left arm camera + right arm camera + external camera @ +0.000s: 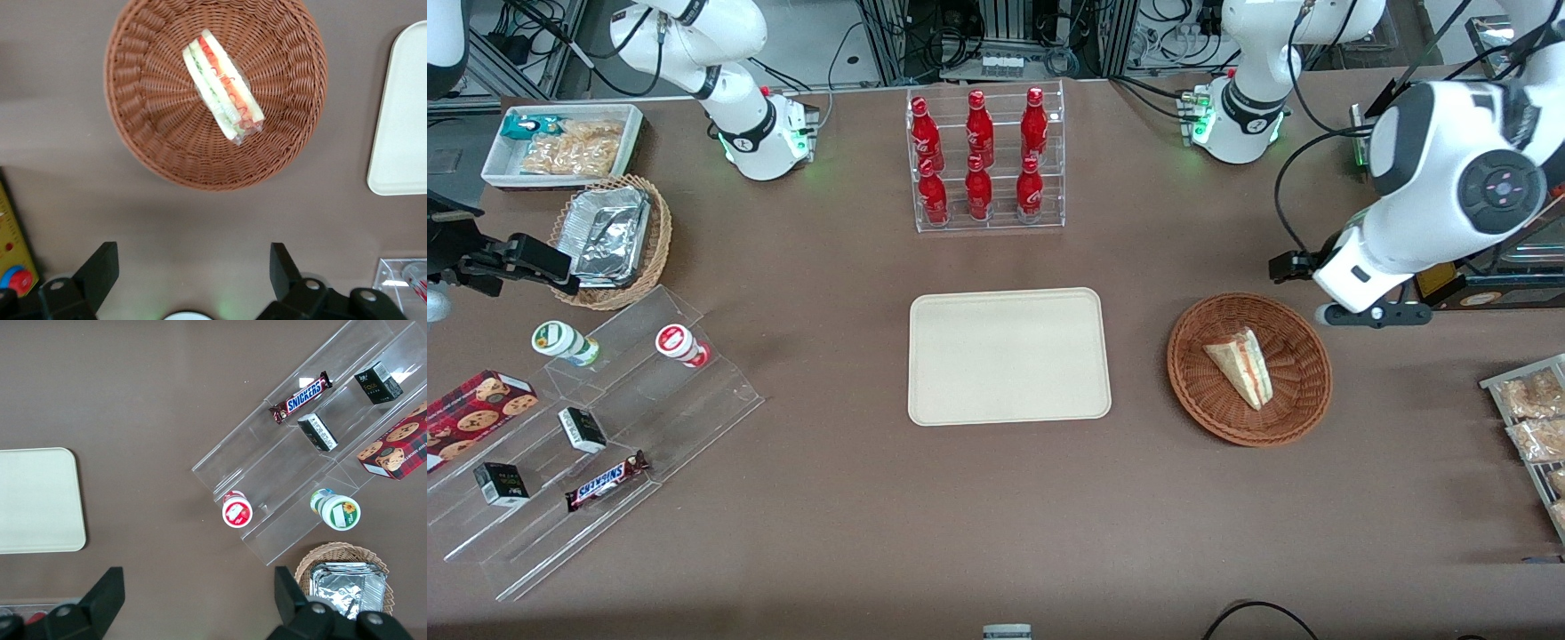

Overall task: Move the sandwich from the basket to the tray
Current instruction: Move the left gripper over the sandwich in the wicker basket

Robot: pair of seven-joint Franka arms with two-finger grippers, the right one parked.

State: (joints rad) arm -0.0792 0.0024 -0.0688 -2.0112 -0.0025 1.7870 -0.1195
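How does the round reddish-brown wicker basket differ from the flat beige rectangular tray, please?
The round reddish-brown wicker basket is woven, with sloping sides; the flat beige rectangular tray is smooth, with a low rim. The basket holds the triangular white-bread sandwich; the tray holds nothing. The basket lies toward the working arm's end, near the open left gripper; the tray sits mid-table. Both rest flat on the brown table.

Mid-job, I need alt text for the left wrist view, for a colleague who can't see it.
A sandwich lies in a round wicker basket on a brown table, with the open gripper hovering above, apart from both. A corner of the beige tray shows beside the basket, with nothing on the part in view.
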